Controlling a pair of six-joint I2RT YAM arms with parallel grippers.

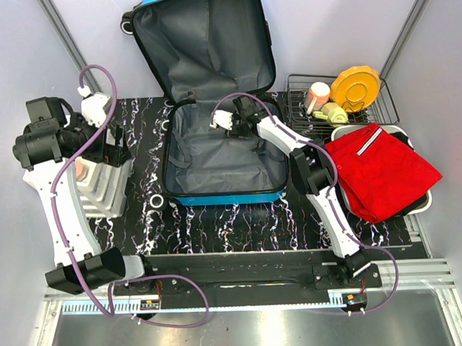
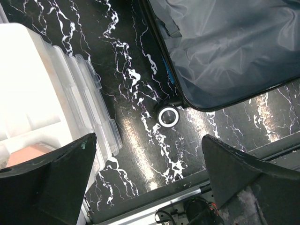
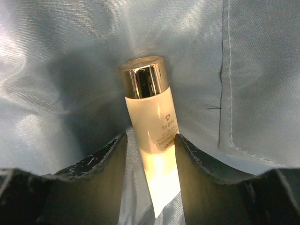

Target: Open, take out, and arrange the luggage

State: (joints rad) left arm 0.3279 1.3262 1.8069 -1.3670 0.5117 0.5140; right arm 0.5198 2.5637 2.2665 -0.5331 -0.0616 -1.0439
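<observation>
The luggage [image 1: 215, 158] lies open on the black table [image 1: 218, 226], with its lid up against the back wall. Its shell is big, hard and shiny, so I think it is stiff, heavy and slippery. The black rim looks like the best place to hold it. The grey lining inside is soft and floppy.

My right gripper [image 3: 151, 136] is down inside the luggage, at the back right of the bottom half. 1 small lotion bottle [image 3: 147, 108] with a shiny cap sits between its 2 fingers. 1 finger seems to touch it, but I see a bit of lining by the other, so I cannot tell if it squeezes. The bottle looks smooth and may slip, so I would hold its body, under the cap.

My left gripper [image 2: 149, 138] is wide open and holds nothing. It hangs just beside the white bin [image 2: 42, 93], near a luggage wheel [image 2: 168, 116].
</observation>
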